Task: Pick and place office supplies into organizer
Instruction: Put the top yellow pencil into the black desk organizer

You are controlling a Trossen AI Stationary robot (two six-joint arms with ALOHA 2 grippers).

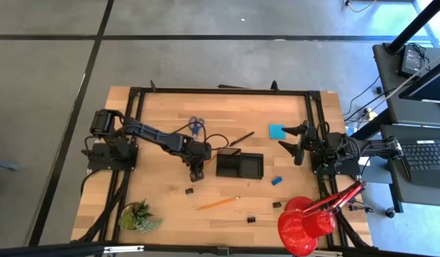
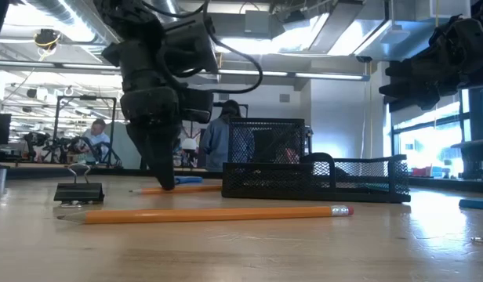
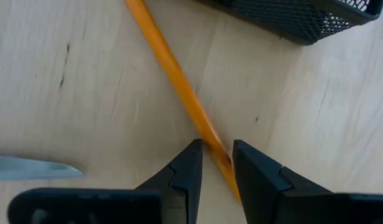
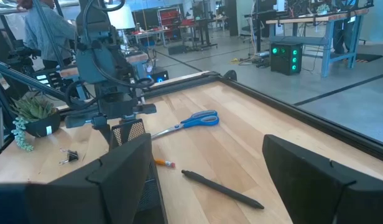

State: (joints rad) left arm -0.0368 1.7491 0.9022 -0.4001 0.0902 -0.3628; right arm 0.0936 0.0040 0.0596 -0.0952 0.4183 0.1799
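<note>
High: left gripper [image 1: 196, 173] down at table just left of organizer [image 1: 240, 165]; right gripper [image 1: 300, 144] parked near note pad [image 1: 277, 131], jaws wide, empty.
Low: second pencil [image 2: 218, 212] flat in front.
Left wrist: fingers [image 3: 186, 176] narrow, straddling orange pencil [image 3: 179, 87], not yet gripping it.

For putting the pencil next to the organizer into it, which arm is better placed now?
The left. Its tool is down at the table with its fingers on either side of an orange pencil, close to the black mesh organizer. The right tool is open and raised at the table's right side.
</note>
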